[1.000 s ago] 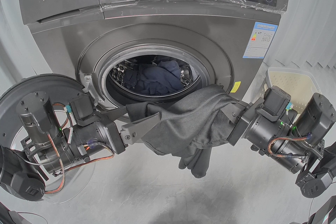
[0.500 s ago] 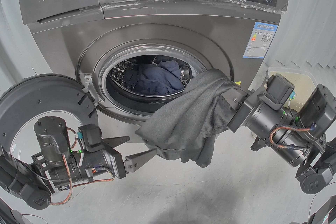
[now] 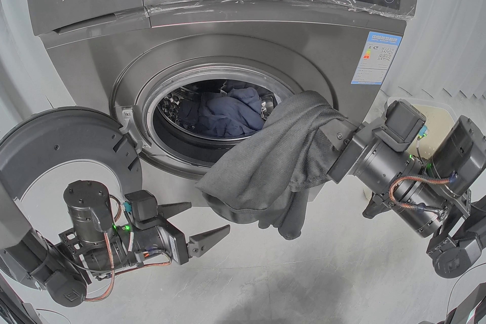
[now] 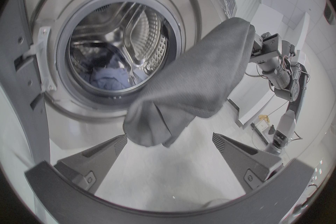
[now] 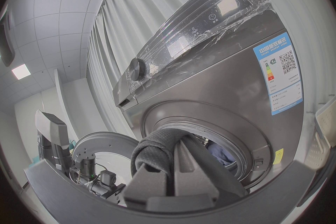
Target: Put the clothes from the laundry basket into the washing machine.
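The left tool (image 3: 209, 216) has let go of the grey garment (image 3: 273, 158) and dropped low in front of the open door (image 3: 55, 137), its fingers spread wide and empty. The right tool (image 5: 169, 168) alone now carries the cloth, clamped on a bunched fold and raised to the right edge of the washing machine (image 3: 228, 41) opening. Most of the garment hangs outside, draping below the rim toward the floor. Dark blue clothes (image 3: 228, 115) already lie in the drum. The laundry basket (image 3: 434, 112) stands behind the right arm. With the handover done, the left tool will likely take hold of the cloth's hanging left end again.
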Controlling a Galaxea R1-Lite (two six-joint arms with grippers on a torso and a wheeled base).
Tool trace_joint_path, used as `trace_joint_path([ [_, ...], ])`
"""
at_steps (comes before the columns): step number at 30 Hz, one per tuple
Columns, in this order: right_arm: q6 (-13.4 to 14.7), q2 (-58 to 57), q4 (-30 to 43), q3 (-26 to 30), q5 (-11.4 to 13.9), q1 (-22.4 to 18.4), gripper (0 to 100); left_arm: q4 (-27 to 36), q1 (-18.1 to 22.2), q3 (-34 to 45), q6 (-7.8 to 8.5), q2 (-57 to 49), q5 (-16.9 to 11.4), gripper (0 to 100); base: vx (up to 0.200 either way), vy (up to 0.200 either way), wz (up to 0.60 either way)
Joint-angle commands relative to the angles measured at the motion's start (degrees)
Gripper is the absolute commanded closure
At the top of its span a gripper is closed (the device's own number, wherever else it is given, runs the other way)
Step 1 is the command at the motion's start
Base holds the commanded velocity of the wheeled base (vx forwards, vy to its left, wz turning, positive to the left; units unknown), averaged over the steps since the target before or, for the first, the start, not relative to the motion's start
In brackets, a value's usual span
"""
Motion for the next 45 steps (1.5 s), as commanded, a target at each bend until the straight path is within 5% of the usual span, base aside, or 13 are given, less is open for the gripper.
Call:
trace_joint_path([
  [1, -0.01, 0.00, -0.07, 0.45, 0.07, 0.19, 100, -7.73, 2.21, -1.32, 2.25, 9.01, 0.59, 0, 0.000, 0.000, 0.00],
  [6, -0.01, -0.18, -0.07, 0.45, 0.07, 0.19, 100, -16.78, 3.88, -3.70, 2.96, 16.83, 2.69, 0, 0.000, 0.000, 0.00],
  [29, 0.08, -0.09, 0.01, 0.71, -0.02, 0.19, 100, -16.78, 3.79, -16.79, 2.78, 23.51, 2.08, 0, 0.000, 0.000, 0.00],
  [30, -0.01, -0.09, 0.10, 0.80, -0.02, 0.19, 100, -16.78, 3.61, -16.88, 2.78, 23.43, 2.08, 100, 0.000, 0.000, 0.00],
  [39, 0.08, 0.00, 0.10, 1.85, -0.02, -0.69, 100, -16.87, 2.91, -11.34, 2.25, 11.65, 1.82, 100, 0.000, 0.000, 0.00],
  [45, 0.69, 0.44, 0.63, 3.44, -0.29, -2.62, 100, -16.78, 3.00, -6.86, -1.35, -1.18, 1.73, 100, 0.000, 0.000, 0.00],
])
